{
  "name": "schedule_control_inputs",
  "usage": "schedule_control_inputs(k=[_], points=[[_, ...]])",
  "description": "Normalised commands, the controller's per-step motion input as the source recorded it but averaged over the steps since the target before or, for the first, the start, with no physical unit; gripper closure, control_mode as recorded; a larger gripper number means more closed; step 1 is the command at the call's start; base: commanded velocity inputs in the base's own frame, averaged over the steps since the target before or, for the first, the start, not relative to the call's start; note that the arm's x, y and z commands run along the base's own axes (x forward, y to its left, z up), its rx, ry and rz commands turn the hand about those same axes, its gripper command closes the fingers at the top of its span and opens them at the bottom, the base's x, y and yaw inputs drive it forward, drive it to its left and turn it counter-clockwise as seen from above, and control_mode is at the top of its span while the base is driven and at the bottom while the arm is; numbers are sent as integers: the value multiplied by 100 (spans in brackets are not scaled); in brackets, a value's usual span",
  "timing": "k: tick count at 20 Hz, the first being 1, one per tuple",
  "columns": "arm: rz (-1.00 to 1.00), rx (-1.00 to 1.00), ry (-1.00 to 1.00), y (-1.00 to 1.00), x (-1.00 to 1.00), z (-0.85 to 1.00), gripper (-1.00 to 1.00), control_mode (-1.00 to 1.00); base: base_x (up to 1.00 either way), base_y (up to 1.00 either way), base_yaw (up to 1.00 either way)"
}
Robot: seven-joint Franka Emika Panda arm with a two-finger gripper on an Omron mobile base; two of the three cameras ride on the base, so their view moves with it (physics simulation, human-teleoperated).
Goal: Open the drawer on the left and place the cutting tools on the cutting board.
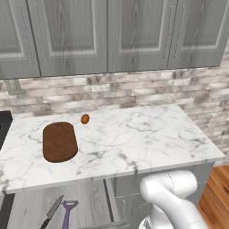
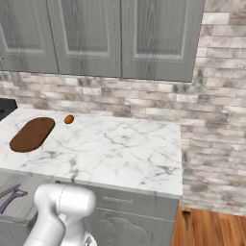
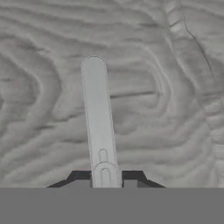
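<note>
The drawer [image 1: 53, 210] stands pulled out below the front edge of the marble counter [image 1: 134, 138], at the left end, its grey interior open from above. Inside lie the cutting tools: a slim knife [image 1: 52, 212] with grey blade and dark handle, set on a slant, and just beside it to the right a small purple Y-shaped peeler [image 1: 68, 213], its head toward the counter. From the right base view the peeler [image 2: 12, 198] shows at the drawer's near edge. On the counter the dark brown cutting board [image 1: 59, 141] lies flat near the left end, its rounded corners well inside the front edge, with a small orange-brown oval object [image 1: 85, 119] just behind its far right corner; the rest of the marble to the right is open. In the hand view the jaws [image 3: 105, 177] sit on either side of the silver bar handle [image 3: 98, 118] against grey wood grain, closed against the bar.
</note>
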Motion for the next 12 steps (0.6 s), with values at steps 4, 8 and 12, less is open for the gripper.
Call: schedule_control_inputs(k=[4,8,12], points=[[0,11,0,0,-91,0,100,-100,0,0,0],[0,6,-3,0,-64,0,100,-100,0,0,0],[0,0,0,0,0,0,-100,-100,0,0,0]])
